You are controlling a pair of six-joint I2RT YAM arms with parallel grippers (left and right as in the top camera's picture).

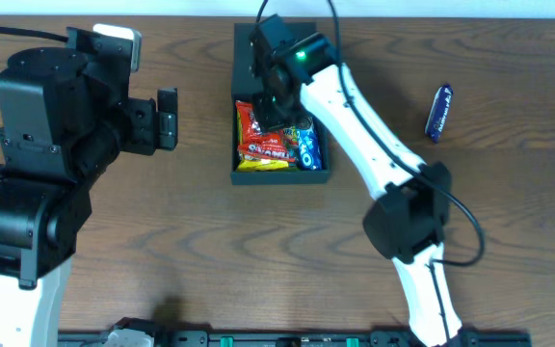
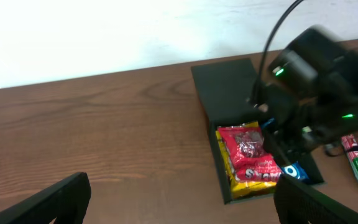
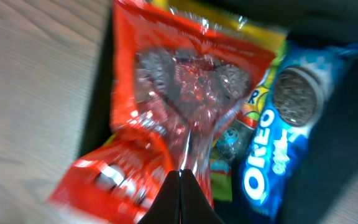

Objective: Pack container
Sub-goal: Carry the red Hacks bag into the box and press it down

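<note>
Left gripper (image 1: 167,118) hangs over bare table (image 1: 162,241), to the left of the container (image 1: 281,177) and apart from it. Its jaws are spread wide, one finger at each lower corner of the left wrist view, nothing between them.

The container sits at table centre toward the far edge, its flap lid (image 2: 225,87) lying open on the far side. Inside: red packet (image 1: 263,140) on top at the left, yellow packet (image 1: 263,164) under it at the near wall, Oreo packet (image 1: 308,146) along the right wall.

Right gripper (image 1: 276,106) is down inside the container over the red packet. In the right wrist view my fingers meet at a point, and the packet's clear film puckers into them: pinched closed on it.

Far right, a blue packet (image 1: 439,112) lies alone on the table, well apart from the container.
</note>
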